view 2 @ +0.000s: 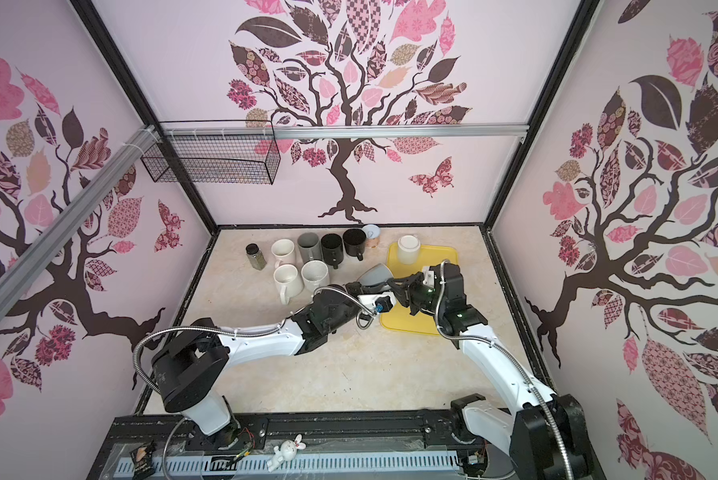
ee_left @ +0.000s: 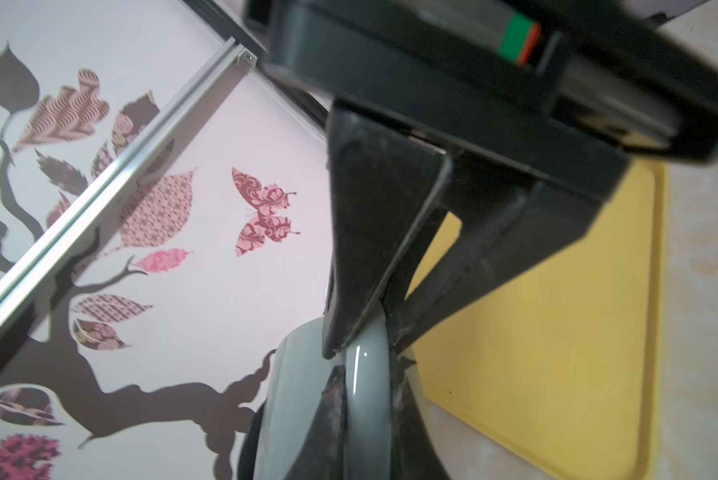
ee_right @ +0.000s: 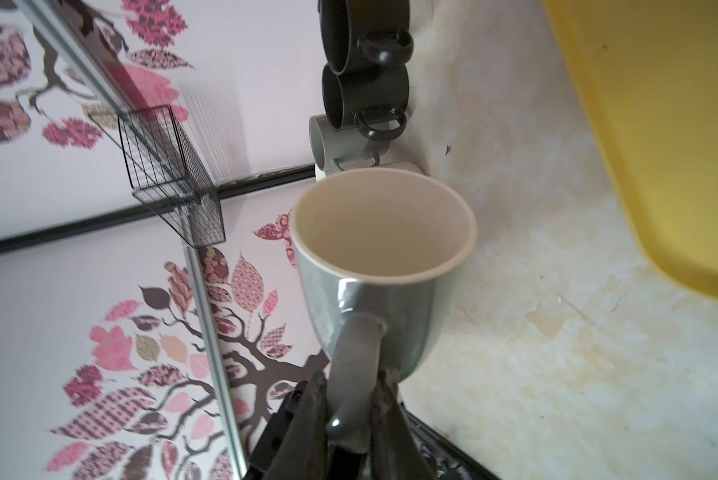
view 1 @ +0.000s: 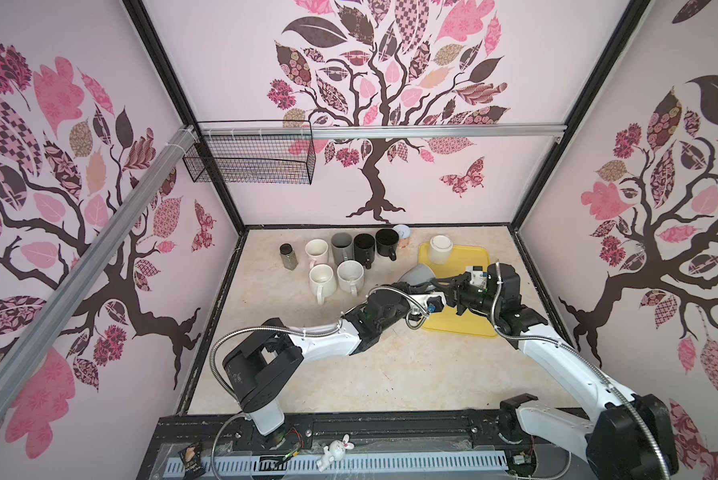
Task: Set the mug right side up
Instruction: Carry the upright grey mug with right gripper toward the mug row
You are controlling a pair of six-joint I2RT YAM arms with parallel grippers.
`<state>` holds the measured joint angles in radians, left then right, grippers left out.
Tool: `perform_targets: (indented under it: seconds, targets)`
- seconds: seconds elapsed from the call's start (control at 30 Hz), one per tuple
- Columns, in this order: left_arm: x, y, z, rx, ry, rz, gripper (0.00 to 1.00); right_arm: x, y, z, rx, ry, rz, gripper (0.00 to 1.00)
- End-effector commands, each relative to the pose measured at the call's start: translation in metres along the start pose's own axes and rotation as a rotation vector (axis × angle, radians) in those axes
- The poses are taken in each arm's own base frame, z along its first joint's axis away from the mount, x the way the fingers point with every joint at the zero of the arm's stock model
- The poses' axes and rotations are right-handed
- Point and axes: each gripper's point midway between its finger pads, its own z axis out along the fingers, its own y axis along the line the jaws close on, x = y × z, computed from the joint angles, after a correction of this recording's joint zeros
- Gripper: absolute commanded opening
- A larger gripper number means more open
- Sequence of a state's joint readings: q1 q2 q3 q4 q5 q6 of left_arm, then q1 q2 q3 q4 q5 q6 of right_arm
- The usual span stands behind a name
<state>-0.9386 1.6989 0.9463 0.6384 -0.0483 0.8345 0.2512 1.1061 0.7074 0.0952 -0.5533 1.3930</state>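
Grey mug (view 1: pixel 419 275): held in the air, tilted, at the left edge of the yellow tray (view 1: pixel 469 324). Its cream inside shows in the right wrist view.
Left gripper (ee_left: pixel 367 374): fingers pressed on the handle (ee_right: pixel 355 353) from both sides.
Right gripper (ee_right: pixel 352 374): faces the left one and pinches the same handle.
White mug (view 1: pixel 440 248): at the far left corner of the tray.
Six mugs (view 1: pixel 340 259): upright, grouped near the far edge of the worktop (view 1: pixel 349 374), left of the tray.
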Motion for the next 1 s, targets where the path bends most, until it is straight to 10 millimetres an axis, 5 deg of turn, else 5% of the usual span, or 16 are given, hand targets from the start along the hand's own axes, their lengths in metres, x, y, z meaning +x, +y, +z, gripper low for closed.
perform_targets:
  seconds: [0.0,0.33,0.7,0.97]
  targets:
    - [-0.022,0.001,-0.007,-0.029,-0.09,0.047,0.0,-0.004,0.013,0.003,-0.037,-0.01,-0.04,0.04]
    - [-0.019,-0.011,-0.007,-0.014,-0.063,0.076,0.0,-0.003,0.04,0.001,-0.158,-0.013,-0.171,0.0]
    - [-0.018,-0.008,-0.008,0.049,-0.095,-0.101,0.5,-0.008,0.053,-0.005,-0.217,-0.077,-0.329,0.0]
    - [-0.019,0.014,-0.03,0.083,-0.14,-0.302,0.58,-0.012,0.058,-0.004,-0.222,-0.143,-0.504,0.0]
